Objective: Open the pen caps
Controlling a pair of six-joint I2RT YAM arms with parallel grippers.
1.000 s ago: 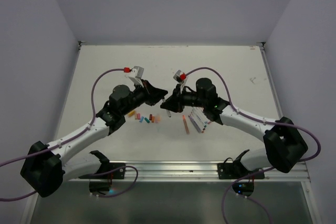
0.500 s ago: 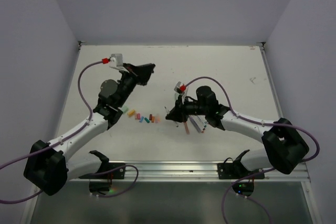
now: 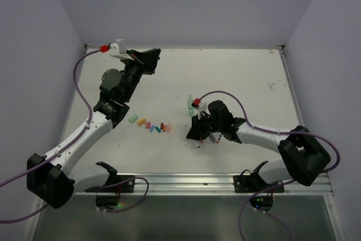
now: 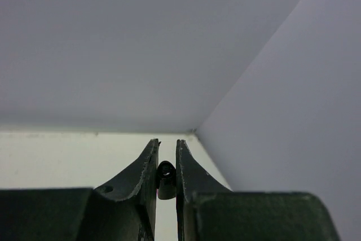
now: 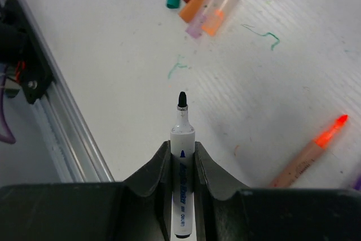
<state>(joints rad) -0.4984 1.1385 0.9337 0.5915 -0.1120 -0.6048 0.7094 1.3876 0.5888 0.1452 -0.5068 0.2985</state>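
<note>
— Seeing what from the top?
— Seeing left claw (image 3: 153,56) hanging high over the bench's (image 3: 242,71) far left, right claw (image 3: 194,135) sitting low near the middle, a row of caps (image 3: 151,125) lying just left of it.
— Showing what on the left wrist?
— Clamping a black cap (image 4: 166,178) between both fingers.
— And on the right wrist?
— Gripping an uncapped pen (image 5: 182,159), black tip pointing forward over the bench; caps lying ahead, an orange marker (image 5: 309,152) lying to the right.

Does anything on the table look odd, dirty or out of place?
Yes. Green ink scribbles stain the white table beside the loose pen caps, in the right wrist view. They look like stray marks from uncapped tips. Nothing else stands out.
</note>
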